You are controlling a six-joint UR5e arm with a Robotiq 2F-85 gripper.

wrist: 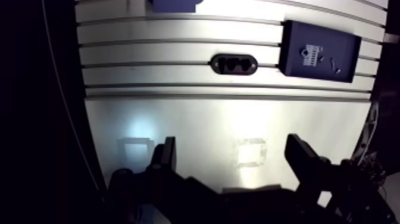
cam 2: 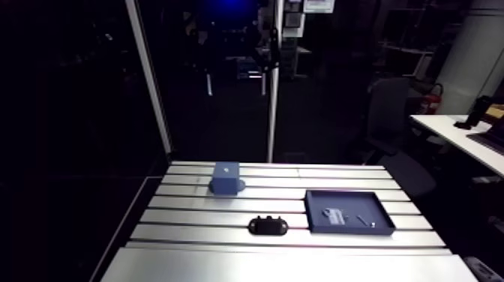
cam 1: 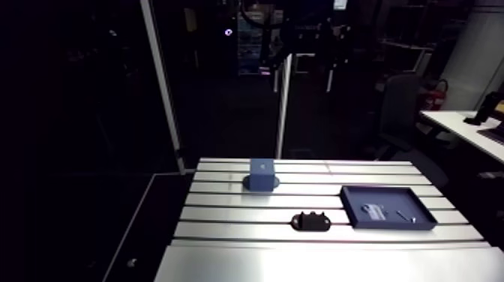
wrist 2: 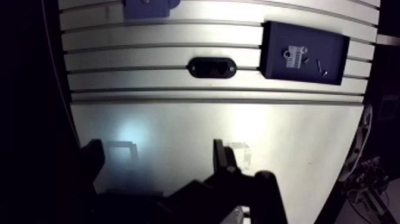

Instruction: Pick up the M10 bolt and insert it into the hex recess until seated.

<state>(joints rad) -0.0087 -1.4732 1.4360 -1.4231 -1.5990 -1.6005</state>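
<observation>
progress stands at the outset, in our judgement: no step of the task shows as done. we list the scene in descending size and place each item relative to the black fixture.

1. slotted aluminium table (cam 1: 225, 262). it carries every item. the black fixture (cam 1: 310, 221) sits on its slotted part, near the line where the smooth plate begins.
2. gripper (wrist: 232, 143). in the wrist view its two fingers stand wide apart with nothing between them. it hangs over the smooth plate, well apart from the black fixture.
3. dark blue tray (cam 1: 390, 196). this is the only container. in the arm view it lies near the black fixture, to its right, not touching it.
4. blue block (cam 1: 262, 176). it stands beyond the black fixture, toward the far edge, apart from it.
5. black fixture. its top face shows two recesses, and both look empty. we cannot tell which one is the hex recess.
6. tray contents. a pale ribbed item (cam 1: 373, 211), which we cannot identify, lies on the tray floor on the side nearer the black fixture. the m10 bolt (cam 1: 406, 217) shows as a small pale sliver just beside it, on the side away from the black fixture.

left to do, as we judge it: reach the tray, grasp the m10 bolt, carry it to the black fixture, insert it and seat it.
</observation>
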